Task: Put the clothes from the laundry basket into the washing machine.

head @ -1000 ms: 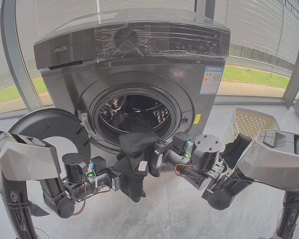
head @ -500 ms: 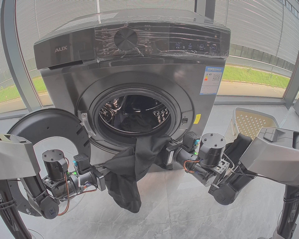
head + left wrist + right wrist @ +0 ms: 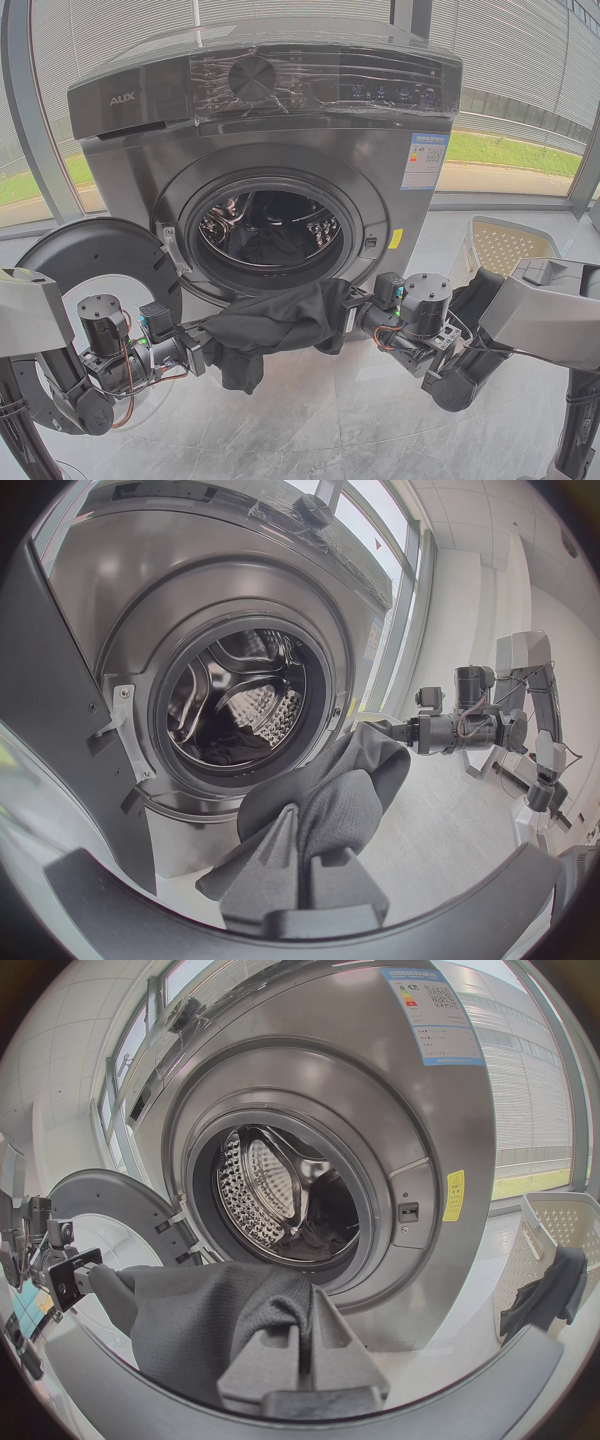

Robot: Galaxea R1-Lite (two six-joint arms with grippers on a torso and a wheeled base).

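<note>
**Asker:** As you face the washing machine (image 3: 262, 156), what have your grippers got?

**Me:** My left gripper (image 3: 199, 337) is pinched tight on one end of a black garment (image 3: 275, 322), and my right gripper (image 3: 342, 309) is clamped on the other end. The cloth is stretched between them, on the near side of the open porthole and just below its rim. A fold hangs toward the floor beside my left gripper.

**Asker:** And the other clothes?

**Me:** A dark piece (image 3: 272, 250) lies inside the drum. Another dark garment (image 3: 550, 1291) is draped over the rim of the laundry basket (image 3: 506, 247), which stands on the floor to the right of the machine. The door (image 3: 94, 250) is swung open on the left.
</note>
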